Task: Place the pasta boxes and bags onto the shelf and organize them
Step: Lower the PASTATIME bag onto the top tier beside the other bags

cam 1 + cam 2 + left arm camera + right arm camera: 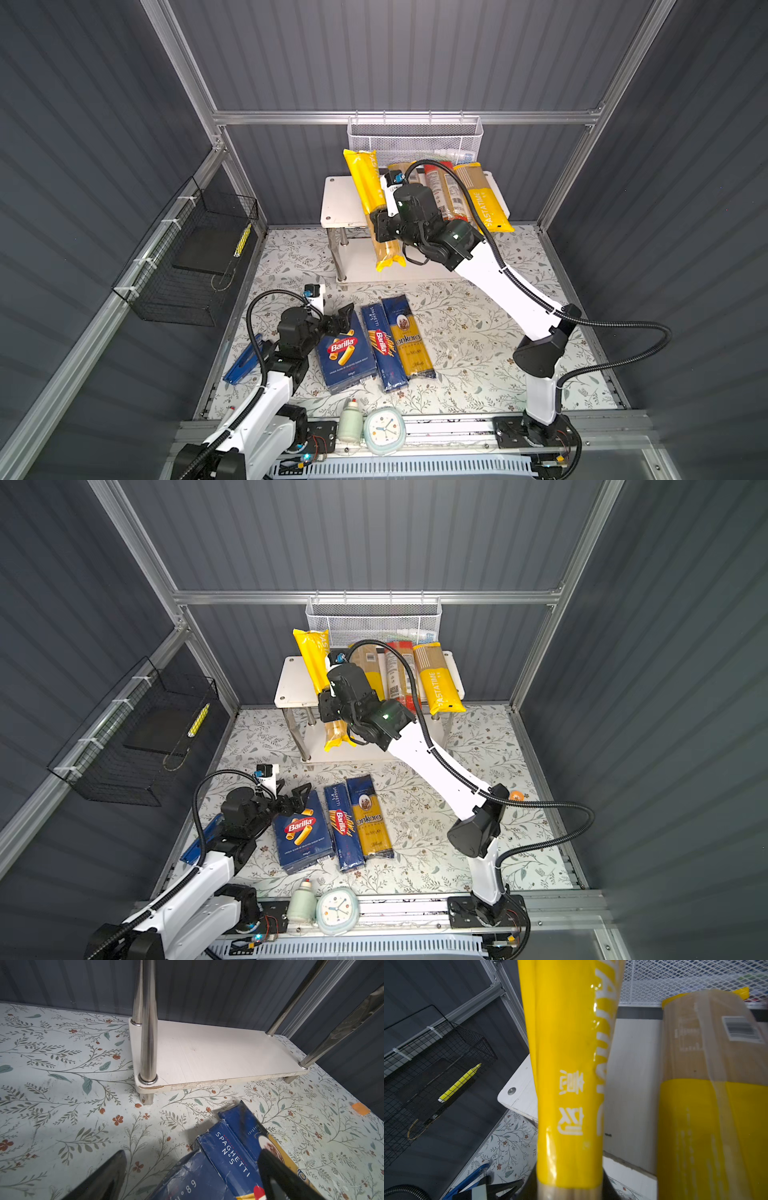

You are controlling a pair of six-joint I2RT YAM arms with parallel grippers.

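Note:
My right gripper [381,227] [329,706] [569,1188] is shut on a yellow spaghetti bag [366,183] [312,658] [566,1064], held tilted over the left part of the white shelf's top board [338,203] [291,683]. Three bags lie on that board: a yellow-and-clear one [401,171] partly hidden by the arm, a red one [444,195] and a yellow one [484,199]. On the table lie the wide Barilla box [347,357] [303,833], the narrow spaghetti box [382,349] [228,1153] and the ankara bag [409,336]. My left gripper [338,318] [191,1176] is open over the boxes' far ends.
The shelf's lower board [218,1053] is bare between chrome legs. A white mesh basket [415,137] hangs behind the shelf. A black wire basket [187,257] is on the left wall. A blue tool [243,359], a bottle [350,422] and a clock [384,430] sit near the front.

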